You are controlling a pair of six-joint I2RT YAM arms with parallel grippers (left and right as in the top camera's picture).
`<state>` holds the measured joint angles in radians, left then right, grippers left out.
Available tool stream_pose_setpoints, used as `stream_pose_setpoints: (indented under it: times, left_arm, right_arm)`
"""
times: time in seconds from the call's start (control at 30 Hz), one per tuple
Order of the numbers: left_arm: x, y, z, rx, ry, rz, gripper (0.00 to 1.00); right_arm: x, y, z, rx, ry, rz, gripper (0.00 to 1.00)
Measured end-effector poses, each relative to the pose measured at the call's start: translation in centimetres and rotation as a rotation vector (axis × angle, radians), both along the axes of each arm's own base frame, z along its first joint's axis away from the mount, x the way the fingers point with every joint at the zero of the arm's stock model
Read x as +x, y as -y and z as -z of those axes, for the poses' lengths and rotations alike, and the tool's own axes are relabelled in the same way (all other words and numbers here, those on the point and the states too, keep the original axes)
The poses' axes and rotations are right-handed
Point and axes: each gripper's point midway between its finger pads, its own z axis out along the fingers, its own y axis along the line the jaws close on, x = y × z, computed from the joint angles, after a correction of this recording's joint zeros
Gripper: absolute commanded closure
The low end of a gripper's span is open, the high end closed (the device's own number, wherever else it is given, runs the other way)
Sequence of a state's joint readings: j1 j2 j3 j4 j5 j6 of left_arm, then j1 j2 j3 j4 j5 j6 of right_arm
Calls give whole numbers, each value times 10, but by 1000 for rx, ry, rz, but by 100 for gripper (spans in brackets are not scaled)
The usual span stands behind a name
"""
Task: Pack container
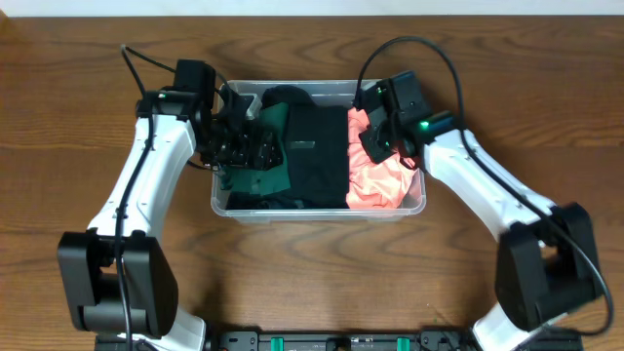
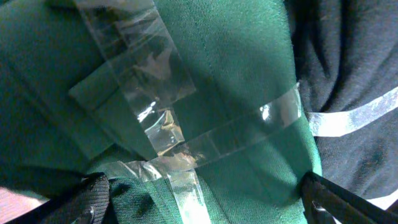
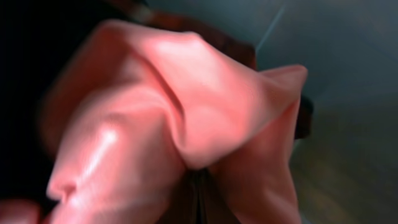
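Obs.: the container (image 1: 417, 207), a clear rigid plastic bin, rectangular with rounded corners and a thick rim, sits mid-surface (image 1: 312, 283) on dark wood grain, its long side running left to right. It holds three soft bundles side by side: green cloth (image 2: 236, 74) on the left, black cloth (image 1: 317, 146) in the centre, and coral-pink cloth (image 3: 161, 112) on the right.

Materials: the green is a matte fine knit, folded, bound with crossing strips of glossy clear tape (image 2: 155, 93). The black bundle beside it carries similar tape bands. The pink has a smooth, almost wet sheen and is bunched into rounded folds.

Left pincer (image 1: 252, 151): inside the left end of the bin, directly over the green bundle. Its jaws are spread wide, and the dark ribbed fingertips (image 2: 93, 199) lie at either edge of the green cloth.

Right pincer (image 1: 375, 144): over the bin's right end, above the pink bundle. In the wrist view, pink folds fill the blurred frame and converge toward the lower centre, possibly pinched there. The jaws are shut.
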<state>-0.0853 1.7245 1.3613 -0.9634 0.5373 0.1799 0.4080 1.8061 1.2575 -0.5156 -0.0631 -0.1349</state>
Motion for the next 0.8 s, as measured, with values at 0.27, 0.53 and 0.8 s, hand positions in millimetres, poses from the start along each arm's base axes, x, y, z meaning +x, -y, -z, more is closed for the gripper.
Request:
stream_pose_setpoints:
  times: [0.27, 0.53, 0.8]
  left_arm:
    - [0, 1, -5, -5, 9, 2, 2]
    - [3, -31, -76, 152, 286, -85, 2]
    - [-5, -106, -142, 324, 478, -374, 2]
  right_arm:
    - [5, 4, 4, -24, 8, 22, 83]
    - [9, 6, -76, 43, 194, 38, 70]
    - [-6, -12, -143, 153, 330, -55, 92]
